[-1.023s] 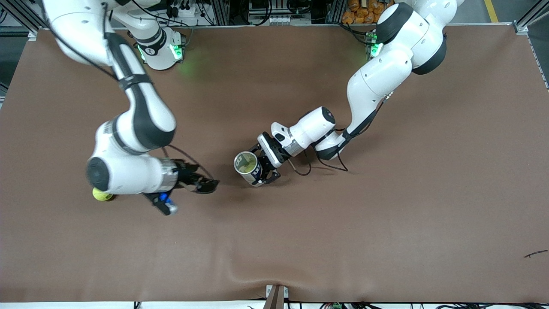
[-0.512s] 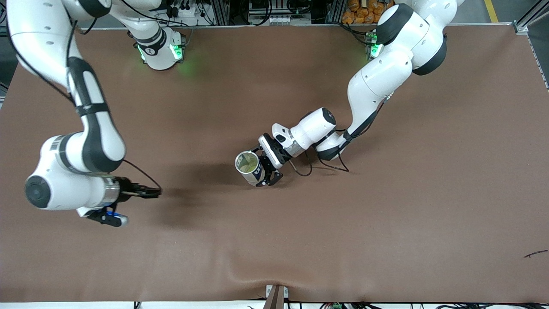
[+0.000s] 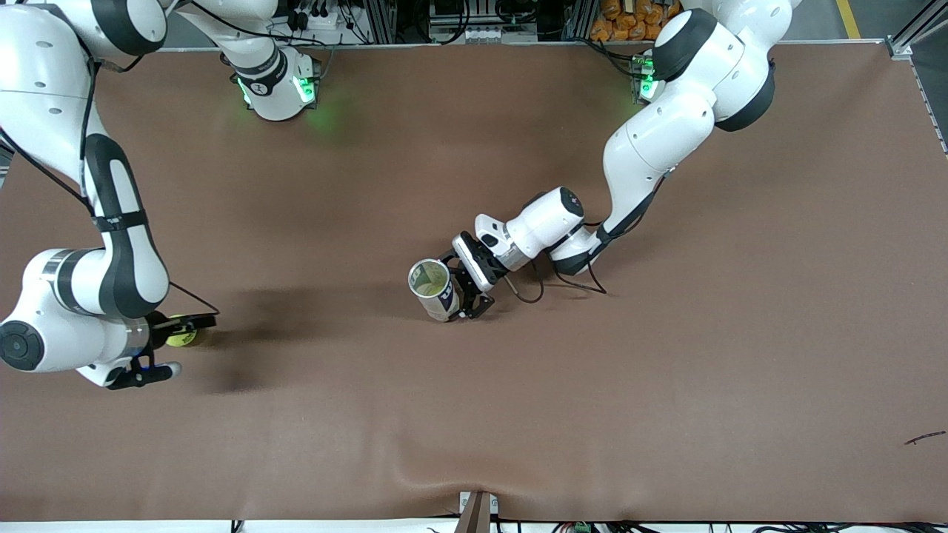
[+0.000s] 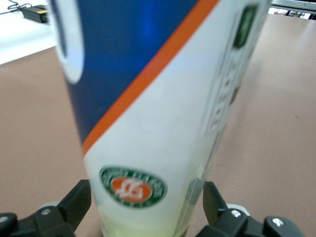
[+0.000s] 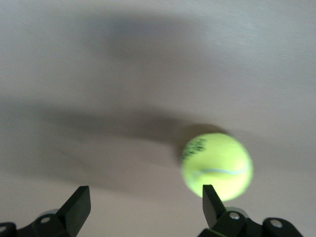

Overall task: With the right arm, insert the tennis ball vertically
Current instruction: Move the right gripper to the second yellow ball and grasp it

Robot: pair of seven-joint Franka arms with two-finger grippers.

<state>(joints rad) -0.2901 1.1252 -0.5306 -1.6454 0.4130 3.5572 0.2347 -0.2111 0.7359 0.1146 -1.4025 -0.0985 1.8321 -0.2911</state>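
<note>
The yellow-green tennis ball (image 3: 180,339) lies on the brown table toward the right arm's end. My right gripper (image 3: 194,326) hangs low right beside it, open and empty. In the right wrist view the ball (image 5: 217,165) sits just ahead of one fingertip (image 5: 210,202), not between the fingers of the right gripper (image 5: 146,197). The ball can (image 3: 437,289), blue and white with an orange stripe, stands mouth up at mid-table. My left gripper (image 3: 461,285) is open around its lower part. The can (image 4: 148,98) fills the left wrist view between the fingers of the left gripper (image 4: 146,200).
The table is covered by a brown cloth (image 3: 474,414) with a wrinkle near its front edge. A small dark scrap (image 3: 926,437) lies near the front corner at the left arm's end. A loose cable (image 3: 566,281) trails beside the left wrist.
My right arm swung from near the can to the ball at its end of the table. The left gripper opened around the can, which now stands more upright.
</note>
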